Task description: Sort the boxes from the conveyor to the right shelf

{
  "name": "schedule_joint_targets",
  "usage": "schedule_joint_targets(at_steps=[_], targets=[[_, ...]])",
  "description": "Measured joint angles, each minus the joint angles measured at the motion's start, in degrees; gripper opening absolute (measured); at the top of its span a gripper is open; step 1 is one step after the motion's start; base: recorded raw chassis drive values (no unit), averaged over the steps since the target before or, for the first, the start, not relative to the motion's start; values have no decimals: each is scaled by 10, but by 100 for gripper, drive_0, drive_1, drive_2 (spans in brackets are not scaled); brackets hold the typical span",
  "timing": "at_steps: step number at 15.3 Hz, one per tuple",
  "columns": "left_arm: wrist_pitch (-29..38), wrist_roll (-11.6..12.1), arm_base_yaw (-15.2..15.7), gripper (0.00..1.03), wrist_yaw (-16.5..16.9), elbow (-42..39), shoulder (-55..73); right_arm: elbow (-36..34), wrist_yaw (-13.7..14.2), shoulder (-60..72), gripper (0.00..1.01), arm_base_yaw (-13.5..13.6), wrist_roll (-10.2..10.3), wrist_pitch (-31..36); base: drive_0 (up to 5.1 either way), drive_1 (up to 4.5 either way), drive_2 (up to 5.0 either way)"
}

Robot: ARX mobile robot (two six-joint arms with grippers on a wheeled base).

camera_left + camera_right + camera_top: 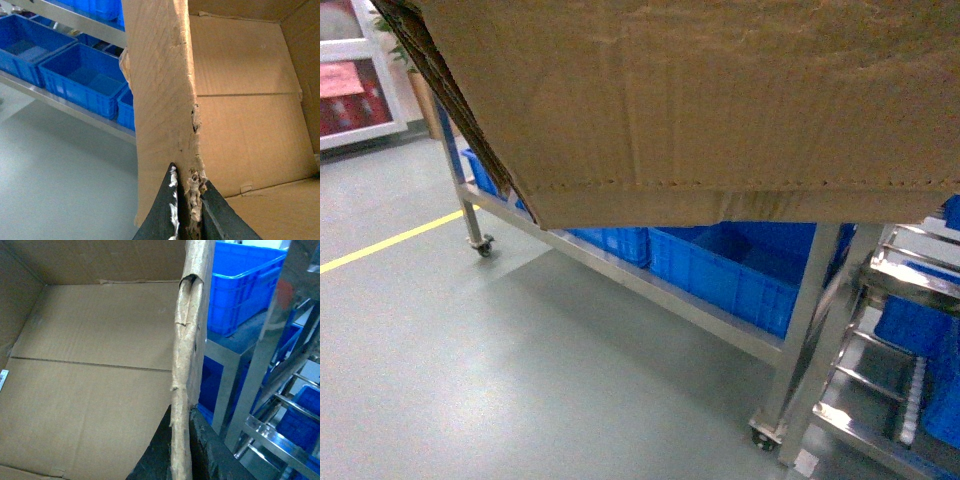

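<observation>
A large brown cardboard box [700, 90] hangs in the air and fills the top of the head view, held about level. My left gripper [190, 176] is shut on the ragged top edge of the box's left wall [160, 90]. My right gripper [182, 411] is shut on the frayed edge of the opposite wall, with the box's empty inside [100, 365] to its left. Neither gripper shows in the head view. The shiny steel shelf [910, 272] with white rollers [917, 395] stands at the right edge, below the box. The conveyor is out of view.
A steel rack on casters [765, 435] runs under and behind the box, holding blue crates [740, 270] [80, 80] [240, 285]. Its upright post [265, 350] and the shelf's rails [280, 435] lie close to my right gripper. Grey floor with a yellow line [390, 240] lies left.
</observation>
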Motion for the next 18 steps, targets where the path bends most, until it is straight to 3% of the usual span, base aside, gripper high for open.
schedule_joint_targets(at_steps=[18], targets=[[0, 0, 0, 3, 0, 0, 0, 0, 0, 0, 4, 0, 0, 0, -163, -163, -163]])
